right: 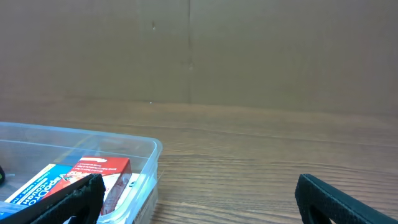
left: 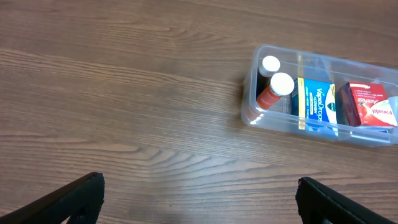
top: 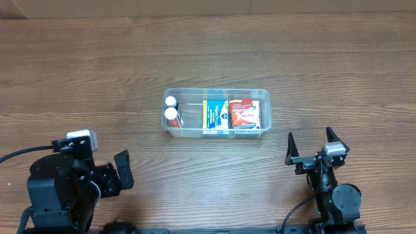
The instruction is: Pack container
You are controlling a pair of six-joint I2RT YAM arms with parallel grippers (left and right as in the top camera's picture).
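The clear plastic container [top: 265,97] sits at the middle of the wooden table. Inside it stand two white-capped bottles [top: 171,115] at the left, a blue box [top: 216,114] in the middle and a red box [top: 244,112] at the right. The left wrist view shows the container [left: 251,93], the bottles [left: 279,86], the blue box [left: 317,99] and the red box [left: 371,107]. The right wrist view shows the container's corner [right: 151,148] and the red box [right: 103,168]. My left gripper [top: 123,170] is open and empty, near the front left. My right gripper [top: 312,144] is open and empty, front right of the container.
A brown wall [right: 199,50] stands beyond the table's far edge. Bare wood table [left: 124,93] lies around the container on all sides.
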